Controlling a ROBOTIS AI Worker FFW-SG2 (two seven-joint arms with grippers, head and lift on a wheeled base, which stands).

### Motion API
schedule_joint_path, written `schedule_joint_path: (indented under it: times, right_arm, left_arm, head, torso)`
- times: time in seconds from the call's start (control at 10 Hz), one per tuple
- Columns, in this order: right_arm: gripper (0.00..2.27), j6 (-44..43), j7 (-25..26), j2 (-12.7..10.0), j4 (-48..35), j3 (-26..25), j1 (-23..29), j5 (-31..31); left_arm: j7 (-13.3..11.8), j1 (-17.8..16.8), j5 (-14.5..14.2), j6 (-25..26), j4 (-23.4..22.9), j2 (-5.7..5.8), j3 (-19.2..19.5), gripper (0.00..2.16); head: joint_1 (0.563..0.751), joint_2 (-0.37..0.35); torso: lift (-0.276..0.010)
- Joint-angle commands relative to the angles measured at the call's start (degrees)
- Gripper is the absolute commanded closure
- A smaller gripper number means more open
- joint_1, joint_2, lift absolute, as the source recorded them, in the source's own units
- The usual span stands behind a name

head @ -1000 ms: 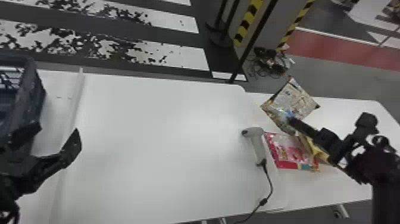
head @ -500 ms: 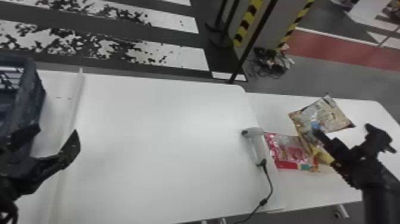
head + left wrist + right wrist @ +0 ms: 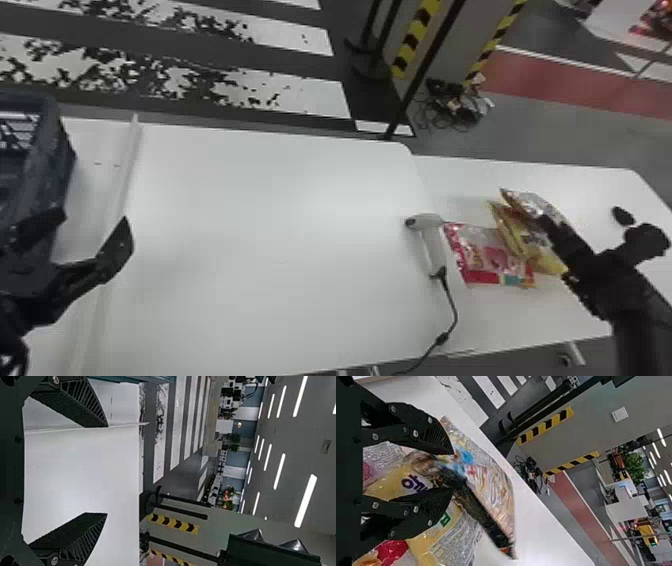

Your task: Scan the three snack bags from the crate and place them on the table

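Okay, eyes on the brown-and-silver bag point(image 3: 531, 202): it's to the right of the scanner point(image 3: 431, 240), tilted, up over the yellow bag point(image 3: 546, 264). My right hand point(image 3: 546, 221) is right there with it, partway wide, a clear gap between the fingers point(image 3: 441, 441), and a dark fold of the bag runs across that gap.

Under it, the yellow bag overlaps the far side of the pink-and-red bag point(image 3: 481, 250), which lies flat just beside the scanner, on its right. Those two are on the second table point(image 3: 475, 175), the one to the right of the scanner.

The scanner itself lies at the right edge of the main table point(image 3: 275, 225), its head pointing left. From its handle a black cable point(image 3: 455, 315) curls down to the near edge.

Now well off to the scanner's left: there's my left hand point(image 3: 95, 218), wide, nothing between the fingers point(image 3: 85, 534), just in front of the dark blue crate point(image 3: 47, 175). Between crate and scanner, nearer the crate, a raised white strip point(image 3: 122, 185) crosses the tabletop.

And out past the scanner, on the floor behind the tables, I see a heap of cables point(image 3: 457, 105) beside a pillar with yellow-and-black tape point(image 3: 412, 40).
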State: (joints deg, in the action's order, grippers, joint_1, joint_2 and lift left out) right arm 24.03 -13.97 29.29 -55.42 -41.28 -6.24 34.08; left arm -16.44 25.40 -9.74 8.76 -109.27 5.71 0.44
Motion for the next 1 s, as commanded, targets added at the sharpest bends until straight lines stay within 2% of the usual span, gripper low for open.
schedule_joint_path:
  times: [0.0, 0.2, 0.4, 0.6, 0.9]
  right_arm:
    - [0.06, 0.0, -0.4, -0.1, -0.9, 0.1, 0.4, 0.2]
    - [0.07, 3.0, -0.2, -2.6, -12.0, 0.1, 5.6, 0.9]
    - [0.07, 7.0, 1.0, -7.4, -26.8, 0.2, 10.5, -0.8]
    - [0.06, 7.4, 1.0, -12.9, -39.0, 1.5, 14.9, -2.0]
    - [0.06, 7.0, 0.7, -18.8, -52.0, 8.9, 21.4, -4.6]
  left_arm:
    - [0.0, 0.1, 0.0, 0.0, -0.2, 0.00, 0.1, 0.08]
    - [0.1, 0.1, 0.0, 0.0, -0.3, -0.17, 0.3, 0.08]
    - [0.4, 0.1, 0.2, 0.0, -0.4, -0.53, 0.0, 0.08]
    - [1.0, -0.2, 0.3, 0.0, -0.5, -0.97, -0.3, 0.08]
    - [2.0, -0.2, 0.5, -0.4, -0.6, -1.76, -0.7, 0.08]
  head:
    - [0.695, -0.350]
    - [0.695, -0.350]
    - [0.695, -0.350]
    - [0.695, -0.350]
    - [0.695, -0.350]
  torso:
    - [-0.062]
    - [-0.062]
    - [-0.062]
    - [-0.062]
    - [-0.062]
